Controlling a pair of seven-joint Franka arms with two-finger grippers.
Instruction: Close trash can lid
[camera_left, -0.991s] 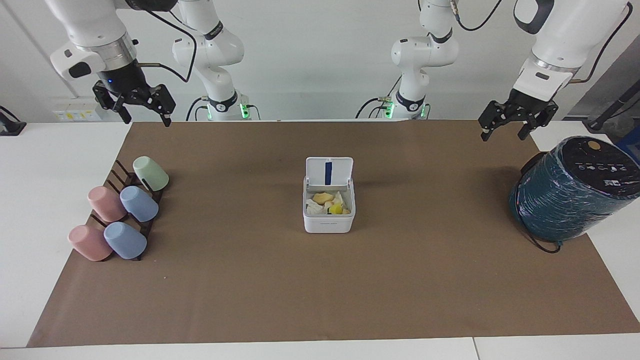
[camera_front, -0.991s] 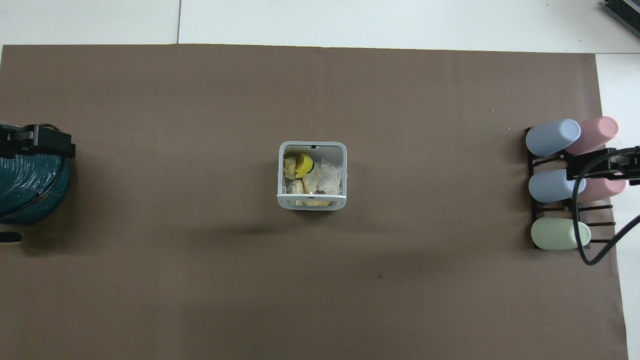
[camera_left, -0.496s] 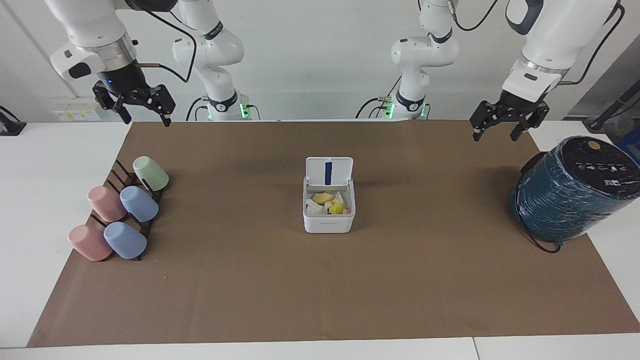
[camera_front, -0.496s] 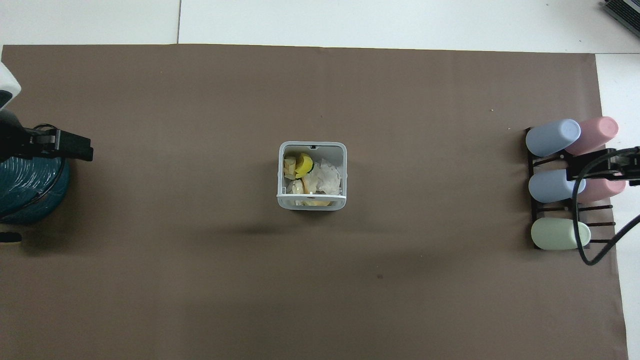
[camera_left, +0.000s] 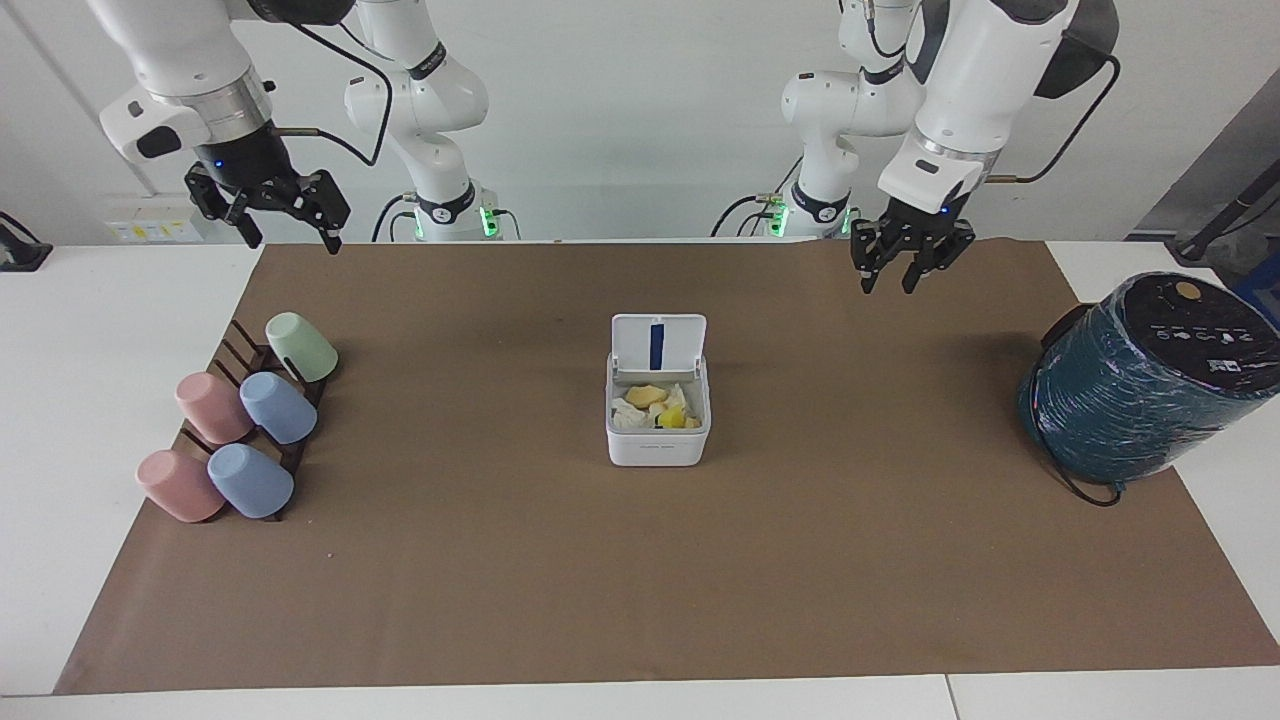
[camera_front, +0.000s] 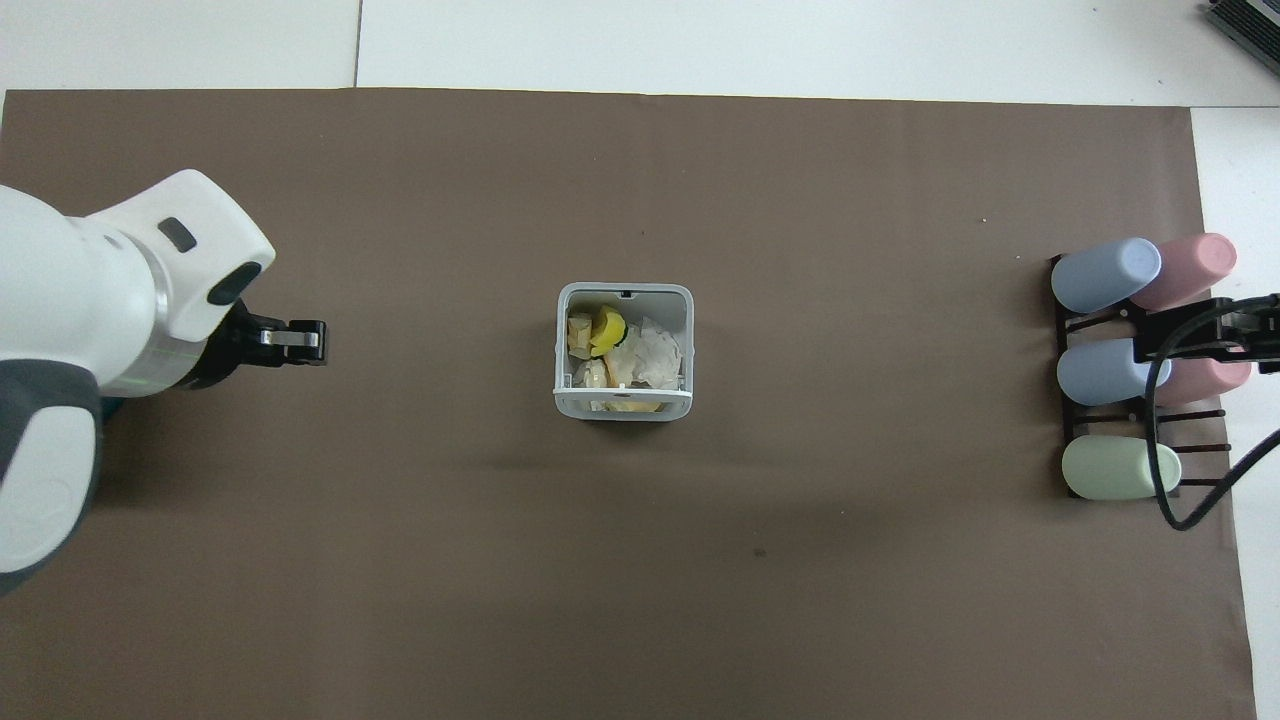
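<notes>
The white trash can (camera_left: 656, 450) stands in the middle of the brown mat, filled with crumpled paper and yellow scraps. Its lid (camera_left: 682, 345) stands upright on the edge nearer to the robots, its blue-striped inner face showing. In the overhead view the trash can (camera_front: 558, 350) is open and the lid (camera_front: 624, 404) shows edge-on. My left gripper (camera_left: 889, 284) is open and hangs in the air over bare mat, toward the left arm's end from the can; it also shows in the overhead view (camera_front: 300, 340). My right gripper (camera_left: 294, 240) is open and waits raised over the cup rack's end of the table.
A large teal-wrapped cylinder with a black top (camera_left: 1140, 390) lies tilted at the left arm's end of the table. A dark rack with several pastel cups (camera_left: 240, 420) stands at the right arm's end; it also shows in the overhead view (camera_front: 1110, 370), partly under the right gripper (camera_front: 1240, 335).
My left arm has swung from over the teal cylinder toward the middle of the table, closer to the trash can. The right arm, the can and the lid have not moved.
</notes>
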